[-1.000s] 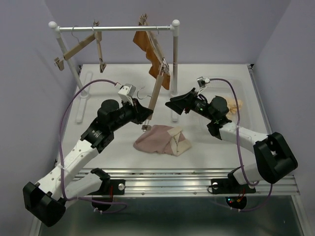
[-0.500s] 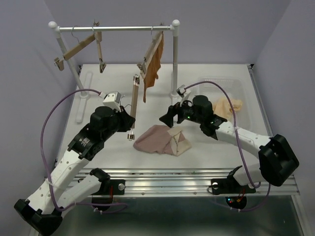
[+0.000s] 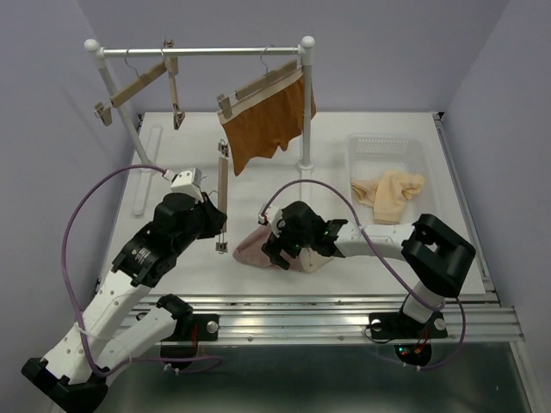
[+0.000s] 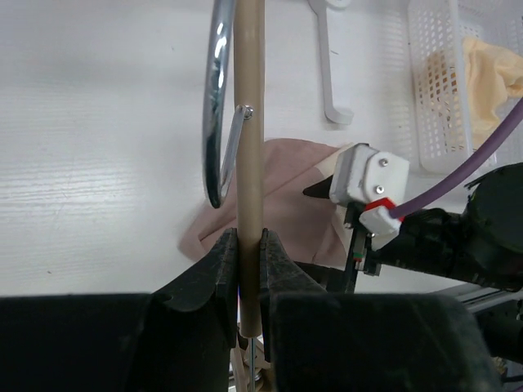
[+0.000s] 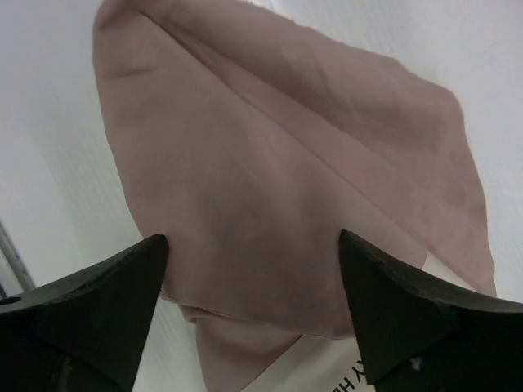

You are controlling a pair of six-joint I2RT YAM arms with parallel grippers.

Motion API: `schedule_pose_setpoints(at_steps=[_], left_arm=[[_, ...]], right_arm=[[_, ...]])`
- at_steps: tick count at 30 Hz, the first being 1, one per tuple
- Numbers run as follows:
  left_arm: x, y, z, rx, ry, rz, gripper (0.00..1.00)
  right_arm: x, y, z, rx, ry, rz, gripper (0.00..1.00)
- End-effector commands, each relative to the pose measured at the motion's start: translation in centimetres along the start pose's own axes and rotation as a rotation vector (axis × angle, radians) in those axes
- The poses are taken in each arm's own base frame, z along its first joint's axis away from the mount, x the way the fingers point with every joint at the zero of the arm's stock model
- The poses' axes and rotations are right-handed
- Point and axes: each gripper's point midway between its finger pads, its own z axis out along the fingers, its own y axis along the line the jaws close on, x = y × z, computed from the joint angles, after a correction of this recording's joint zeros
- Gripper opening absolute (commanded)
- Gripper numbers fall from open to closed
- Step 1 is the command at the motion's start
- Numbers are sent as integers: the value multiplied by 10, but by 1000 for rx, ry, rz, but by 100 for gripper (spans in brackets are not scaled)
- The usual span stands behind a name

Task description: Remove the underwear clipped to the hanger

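The rust brown underwear (image 3: 269, 123) hangs clipped to a wooden hanger (image 3: 263, 85) on the rack rail. The dusty pink underwear (image 3: 251, 249) lies on the table; it also shows in the left wrist view (image 4: 286, 196) and the right wrist view (image 5: 270, 171). The cream underwear (image 3: 392, 191) lies in the white basket (image 3: 385, 149). My left gripper (image 3: 215, 226) is shut on the bar of a bare wooden hanger (image 4: 249, 163), held upright off the rail. My right gripper (image 5: 253, 245) is open, low over the pink underwear, a finger on either side.
The rack's rail (image 3: 202, 51) spans the back, with an empty hanger (image 3: 138, 82) at its left and white posts (image 3: 306, 103). The basket also shows in the left wrist view (image 4: 433, 90). The right arm's cable (image 3: 323, 191) loops above the pink underwear.
My right gripper has swung left and down onto the pink underwear. My left gripper has drawn the bare hanger nearer. The hanger with the brown underwear has turned broadside.
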Motion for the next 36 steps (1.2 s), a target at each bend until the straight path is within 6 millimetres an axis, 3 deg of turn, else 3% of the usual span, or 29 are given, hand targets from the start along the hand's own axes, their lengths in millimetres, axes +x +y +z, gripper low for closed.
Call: schedule_pose_setpoints(at_steps=[1,2,4,5,7,8,12,13,16,19,22,23,24,28,31,36], left_arm=[[-23,-1,-10,-21,-80,-29,0],[-24,2,-11,-32,-88,-33,0],[-26,3,-13,-42,-98,-44,0],[-29,5,-14,-54,-112,-52,0],[-30,7,-13,-66,-117,-57,0],[-31,7,-13,-72,-119,-58,0],[-36,8,-7,-94,-129,-59,0],[-37,9,-3,-109,-124,-47,0],[-45,10,-1,-144,-127,-41,0],[-52,10,6,-167,-134,-32,0],[-62,6,10,-174,-143,-10,0],[-65,4,10,-172,-147,-11,0],[-73,1,8,-170,-163,-4,0],[-88,-2,11,-186,-181,25,0],[-100,-3,14,-201,-197,41,0],[-128,-12,22,-199,-249,85,0]], right_arm=[[6,-15,7,126,76,-90,86],[7,-17,9,141,82,-86,69],[6,-31,8,227,82,-71,55],[3,-36,8,254,77,-62,41],[-4,-46,2,320,61,-41,23],[-10,-49,-1,342,44,-33,1],[-51,-69,-34,499,-81,38,1],[-64,-89,-54,588,-135,97,1],[-78,-123,-91,725,-229,242,1],[-94,-154,-142,814,-323,284,1],[-130,-178,-207,929,-464,317,1],[-129,-185,-220,966,-482,336,1],[-135,-198,-248,1019,-530,363,1],[-129,-224,-300,1185,-554,385,1],[-115,-245,-324,1273,-536,405,1],[-83,-274,-334,1340,-493,470,1]])
